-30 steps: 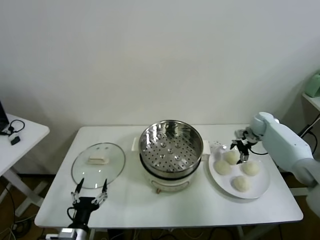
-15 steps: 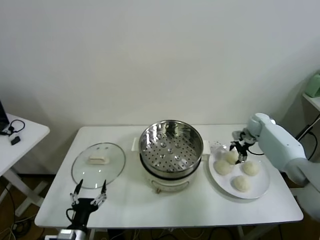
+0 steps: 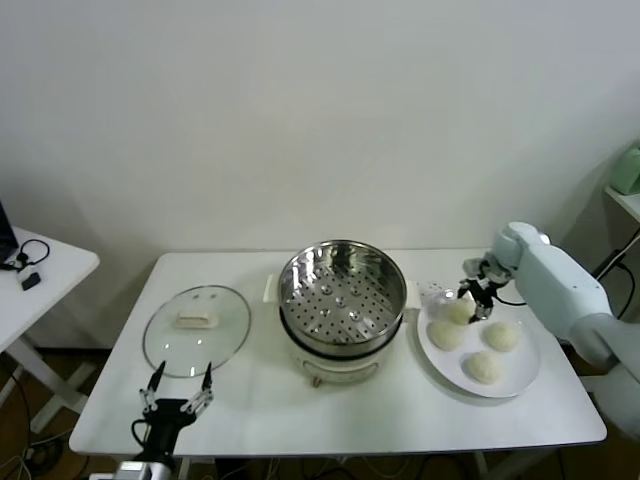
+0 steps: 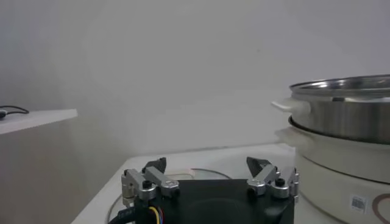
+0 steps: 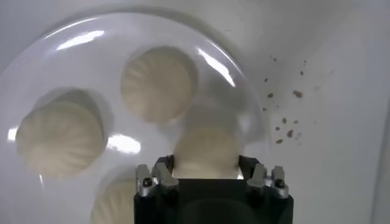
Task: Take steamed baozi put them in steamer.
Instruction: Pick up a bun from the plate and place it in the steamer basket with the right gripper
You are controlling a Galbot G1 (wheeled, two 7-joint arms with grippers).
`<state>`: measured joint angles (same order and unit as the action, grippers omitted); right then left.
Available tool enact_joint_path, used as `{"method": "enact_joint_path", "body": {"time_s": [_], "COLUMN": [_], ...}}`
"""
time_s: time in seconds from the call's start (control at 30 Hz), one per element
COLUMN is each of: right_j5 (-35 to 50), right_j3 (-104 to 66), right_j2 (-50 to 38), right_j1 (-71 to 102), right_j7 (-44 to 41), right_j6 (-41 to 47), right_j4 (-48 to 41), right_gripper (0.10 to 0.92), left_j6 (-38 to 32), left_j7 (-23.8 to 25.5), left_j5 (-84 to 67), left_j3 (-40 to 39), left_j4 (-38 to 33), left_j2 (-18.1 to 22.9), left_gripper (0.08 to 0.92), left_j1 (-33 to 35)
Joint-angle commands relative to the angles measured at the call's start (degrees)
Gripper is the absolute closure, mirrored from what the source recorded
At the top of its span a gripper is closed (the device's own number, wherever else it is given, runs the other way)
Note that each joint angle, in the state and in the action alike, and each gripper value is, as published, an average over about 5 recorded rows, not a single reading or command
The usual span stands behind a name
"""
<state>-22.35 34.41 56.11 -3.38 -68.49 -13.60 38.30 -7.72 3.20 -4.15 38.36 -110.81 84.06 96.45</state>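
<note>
1. Change since the earlier frame: the right gripper (image 3: 474,300) has drawn in over the far bun on the plate (image 3: 520,378) and its jaws have narrowed onto that baozi (image 5: 206,152). The other 3 baozi lie as before.
2. Left gripper (image 3: 178,392): parked at the near table edge, left and nearer than the steamer (image 3: 342,290), fingers spread, holding nothing.
3. Plate, right of the steamer: 4 baozi in all, 3 loose, 1 between the right gripper's fingers (image 5: 163,173).
4. Right gripper: clamped on the baozi nearest the steamer's right handle. The bun seems barely off the plate.
5. Step in hand: lifting the first bun. Judged best raised straight up, grip light, clearing its neighbour (image 5: 158,83) before crossing to the steamer.
6. Steamer: centre table, upright, empty.
7. Bun orientation: round, pleated crown upward, no long axis.
8. Glass lid (image 3: 196,330): flat, left of the steamer.
</note>
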Motion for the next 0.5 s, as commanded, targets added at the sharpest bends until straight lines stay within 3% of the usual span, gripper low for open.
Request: {"method": "enact_joint_path", "body": {"time_s": [0.03, 0.3, 0.5], "right_j5": [5.65, -3.74, -4.92], "right_j3": [13.34, 18.43, 20.24], "right_j2": [-7.04, -8.66, -6.55], "right_j1": [-12.31, -23.56, -26.75], "right_j7": [-0.72, -1.09, -0.96], "right_j6": [-3.07, -14.40, -15.98], "right_j4": [21.63, 36.04, 45.42], "right_gripper": [0.322, 0.321, 0.321], "left_j6": [0.08, 0.26, 0.30], "left_j7": [0.09, 0.13, 0.10], "left_j5": [0.34, 0.77, 1.23], "left_j3": [-0.06, -0.26, -0.38], "left_j4": [-0.42, -0.81, -0.88], "left_j2": [-0.19, -0.21, -0.11], "left_gripper": [0.177, 0.177, 0.177], "left_j1": [0.44, 1.04, 1.33]}}
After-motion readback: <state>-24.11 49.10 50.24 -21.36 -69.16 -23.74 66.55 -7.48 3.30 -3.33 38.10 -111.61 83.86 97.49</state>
